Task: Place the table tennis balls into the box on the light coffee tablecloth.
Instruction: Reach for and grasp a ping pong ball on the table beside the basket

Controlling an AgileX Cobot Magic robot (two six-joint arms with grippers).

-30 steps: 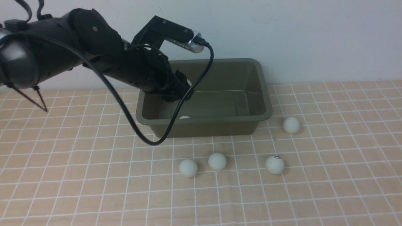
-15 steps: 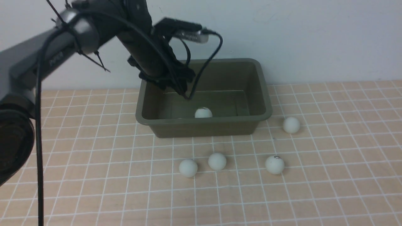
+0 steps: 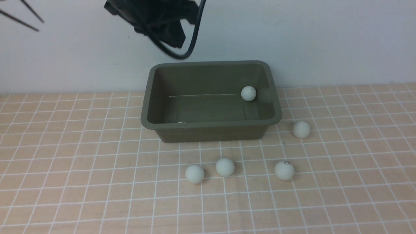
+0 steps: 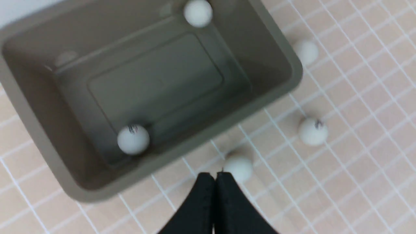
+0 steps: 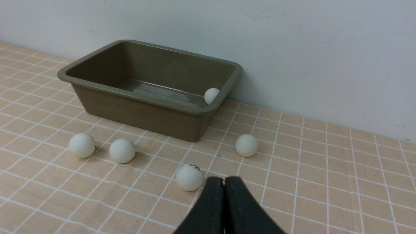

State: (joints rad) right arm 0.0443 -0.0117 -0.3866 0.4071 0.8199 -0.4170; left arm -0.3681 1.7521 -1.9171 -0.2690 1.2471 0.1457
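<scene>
The olive-green box [image 3: 211,123] stands at the back of the light coffee tablecloth [image 3: 81,182]. Two table tennis balls lie inside it: one [image 3: 248,93] in the far right corner, one [image 4: 133,139] against the near wall. Several more rest on the cloth: two side by side [image 3: 194,173] [image 3: 225,167], one with a dark mark [image 3: 284,170], and one [image 3: 301,129] by the box's right end. My left gripper [image 4: 214,175] hangs high above the box, shut and empty. My right gripper [image 5: 224,179] is shut and empty, well above the cloth.
A white wall [image 3: 325,39] rises right behind the box. A black cable loop [image 3: 191,45] dangles from the left arm above the box's back rim. The right arm does not show in the front view.
My left arm has lifted out of the box to the top of the picture and its jaws have closed. The ball it left has rolled to the box's far right corner.
</scene>
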